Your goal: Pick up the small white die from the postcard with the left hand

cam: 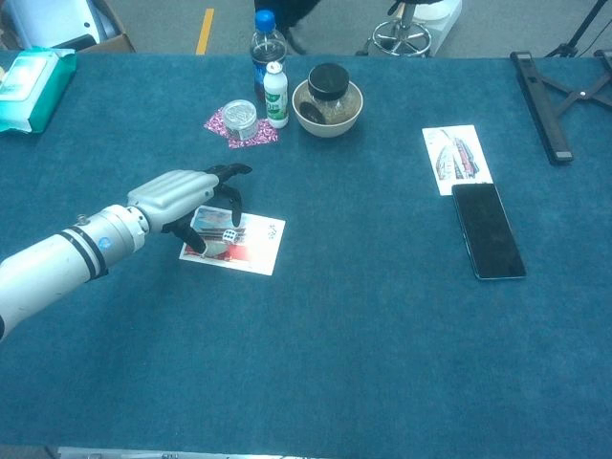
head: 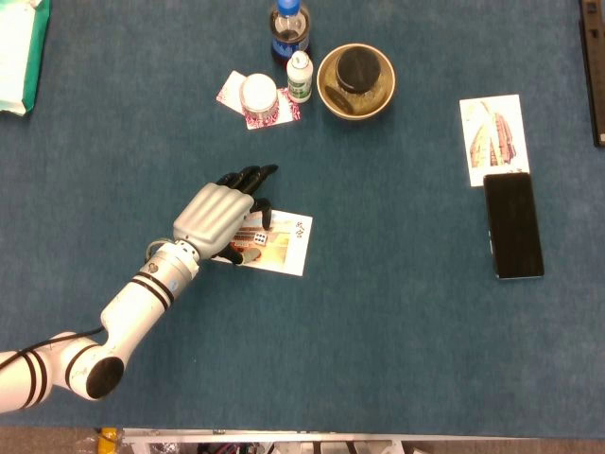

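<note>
A small white die (cam: 230, 233) (head: 259, 239) sits on a colourful postcard (cam: 251, 251) (head: 287, 248) left of the table's middle. My left hand (head: 219, 214) (cam: 179, 198) hovers over the postcard's left half, palm down, dark fingers (head: 253, 178) spread toward the far side. The thumb (cam: 197, 241) and a finger (cam: 233, 201) flank the die without closing on it. The hand holds nothing. My right hand is not in either view.
At the back stand a bottle (head: 289, 26), a small white bottle (head: 300, 77), a bowl holding a dark jar (head: 355, 80) and a lidded tin on a patterned card (head: 258, 96). A second card (head: 492, 138) and a black phone (head: 513, 225) lie right; a green packet (head: 19, 52) far left.
</note>
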Tool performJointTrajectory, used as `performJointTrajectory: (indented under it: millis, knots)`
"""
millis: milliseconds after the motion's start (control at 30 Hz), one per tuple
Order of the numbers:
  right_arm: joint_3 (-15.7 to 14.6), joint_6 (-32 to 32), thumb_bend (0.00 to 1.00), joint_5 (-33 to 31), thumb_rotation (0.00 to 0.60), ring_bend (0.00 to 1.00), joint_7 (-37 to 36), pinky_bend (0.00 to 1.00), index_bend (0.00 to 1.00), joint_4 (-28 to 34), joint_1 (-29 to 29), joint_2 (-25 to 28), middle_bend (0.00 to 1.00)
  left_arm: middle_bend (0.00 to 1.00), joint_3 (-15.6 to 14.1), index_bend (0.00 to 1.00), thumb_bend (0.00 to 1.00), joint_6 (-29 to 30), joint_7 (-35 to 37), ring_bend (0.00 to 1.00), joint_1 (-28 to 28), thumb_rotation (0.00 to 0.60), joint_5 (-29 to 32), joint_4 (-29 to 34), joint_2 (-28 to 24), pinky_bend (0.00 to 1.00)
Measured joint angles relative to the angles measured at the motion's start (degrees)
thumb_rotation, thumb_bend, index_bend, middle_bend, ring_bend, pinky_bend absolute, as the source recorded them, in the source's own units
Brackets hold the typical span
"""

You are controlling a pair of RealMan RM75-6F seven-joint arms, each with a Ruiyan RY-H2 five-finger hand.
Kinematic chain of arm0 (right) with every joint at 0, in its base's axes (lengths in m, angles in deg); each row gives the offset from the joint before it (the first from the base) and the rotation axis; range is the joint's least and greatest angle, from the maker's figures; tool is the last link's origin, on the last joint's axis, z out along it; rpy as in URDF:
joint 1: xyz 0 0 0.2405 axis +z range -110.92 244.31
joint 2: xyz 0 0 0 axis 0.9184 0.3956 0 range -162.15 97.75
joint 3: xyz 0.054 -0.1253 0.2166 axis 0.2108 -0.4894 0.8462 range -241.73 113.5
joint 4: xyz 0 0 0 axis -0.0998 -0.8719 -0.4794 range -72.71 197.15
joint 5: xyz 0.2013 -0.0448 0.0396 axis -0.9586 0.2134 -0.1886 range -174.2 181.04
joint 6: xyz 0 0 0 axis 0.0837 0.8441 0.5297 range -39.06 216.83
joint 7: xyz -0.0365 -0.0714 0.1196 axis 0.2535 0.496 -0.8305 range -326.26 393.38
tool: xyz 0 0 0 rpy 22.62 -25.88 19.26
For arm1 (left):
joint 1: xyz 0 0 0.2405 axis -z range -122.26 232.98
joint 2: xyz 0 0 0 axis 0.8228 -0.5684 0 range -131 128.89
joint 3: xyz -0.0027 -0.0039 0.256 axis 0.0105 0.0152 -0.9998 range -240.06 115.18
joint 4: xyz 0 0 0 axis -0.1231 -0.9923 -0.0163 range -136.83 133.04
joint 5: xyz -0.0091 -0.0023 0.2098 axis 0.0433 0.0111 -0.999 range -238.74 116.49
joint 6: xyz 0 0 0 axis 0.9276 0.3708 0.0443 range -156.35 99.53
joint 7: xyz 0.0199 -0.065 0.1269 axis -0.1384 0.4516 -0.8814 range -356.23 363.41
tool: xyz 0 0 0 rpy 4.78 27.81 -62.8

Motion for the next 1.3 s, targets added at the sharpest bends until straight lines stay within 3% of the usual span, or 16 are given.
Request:
performJointTrajectory:
  millis: [1300]
  knots:
    - [0.1, 0.1, 0.0, -0.8, 0.6, 0.21, -1.1, 0.32, 0.35, -0.6, -1.0, 0.0, 0.26, 0.0, -0.2, 0.53, 0.23, -1.2, 0.8, 0.0, 1.3, 0.6, 2.2, -1.7, 1.2, 0.14]
